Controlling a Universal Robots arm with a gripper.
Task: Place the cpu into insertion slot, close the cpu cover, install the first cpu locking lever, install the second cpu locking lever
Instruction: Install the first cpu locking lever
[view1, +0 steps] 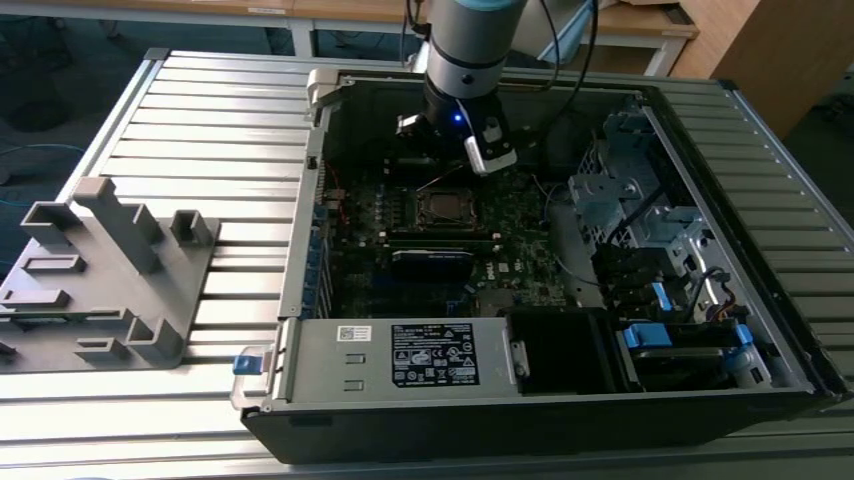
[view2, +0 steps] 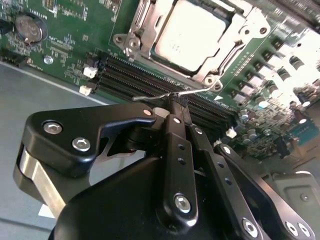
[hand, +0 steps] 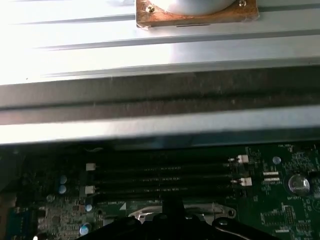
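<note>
Exterior view: the arm reaches down into the open PC case (view1: 534, 430) w/ the gripper (view1: 474, 150) low over the motherboard (view1: 527, 265), just beside the insertion slot (view1: 441, 207). It's in that close because the work is at the socket's edge.

Second wrist view: the cpu (view2: 187, 35) lies flat in the slot w/ the cpu cover (view2: 200, 74) down over it, framing its metal face, so seating and cover look done. The fingers (view2: 176, 130) are drawn together, pinching a thin wire locking lever (view2: 197, 90) at their tips (a narrow grip suits so thin a rod). The lever runs alongside the memory slots (view2: 145, 75), just off the cover's edge. I'd say it isn't latched yet.

First wrist view: the gripper's black body hangs over the board near the memory slots, w/ the case wall and slatted table (hand: 150, 55) beyond.
</note>
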